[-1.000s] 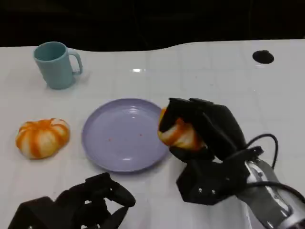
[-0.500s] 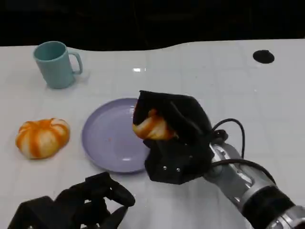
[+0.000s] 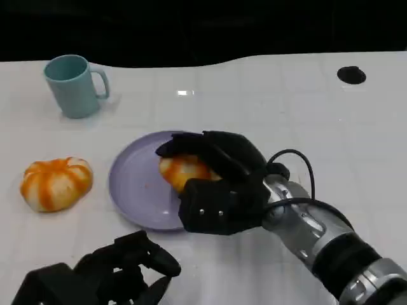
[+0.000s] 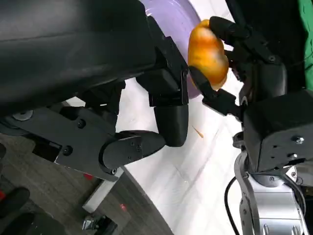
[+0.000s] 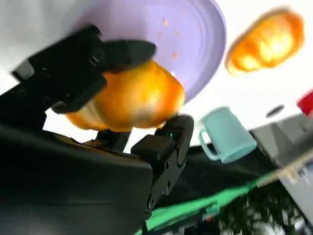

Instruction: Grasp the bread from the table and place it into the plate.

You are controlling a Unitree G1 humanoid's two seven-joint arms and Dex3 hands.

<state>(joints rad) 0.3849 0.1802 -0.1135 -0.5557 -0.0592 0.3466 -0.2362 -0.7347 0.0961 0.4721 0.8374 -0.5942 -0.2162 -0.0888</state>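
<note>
Now my right arm point(image 3: 331, 248) reaches well in over the table point(image 3: 273, 101), further left than it was a second ago, when it hung just off the plate's right edge. That swing has carried my right hand point(image 3: 216, 181) from beside the plate point(image 3: 137, 190) to above its right half, and the hand sits lower than it did half a second ago. It is opening around the bread point(image 3: 181, 170), fingers over the top and the thumb underneath; the right wrist view shows the bun between them with the purple dish behind it. I cannot tell whether the bread already touches the plate or hangs just above it, so I judge the carry is nearly done and the release has begun: the fingers are already spreading. My left hand point(image 3: 108, 276) is held above the near edge of the table, fingers loosely curled and holding nothing, unmoved over the last second. A second bun point(image 3: 56, 183) lies on the table left of the plate, and a teal mug point(image 3: 73, 86) stands beyond it, both where they were.
</note>
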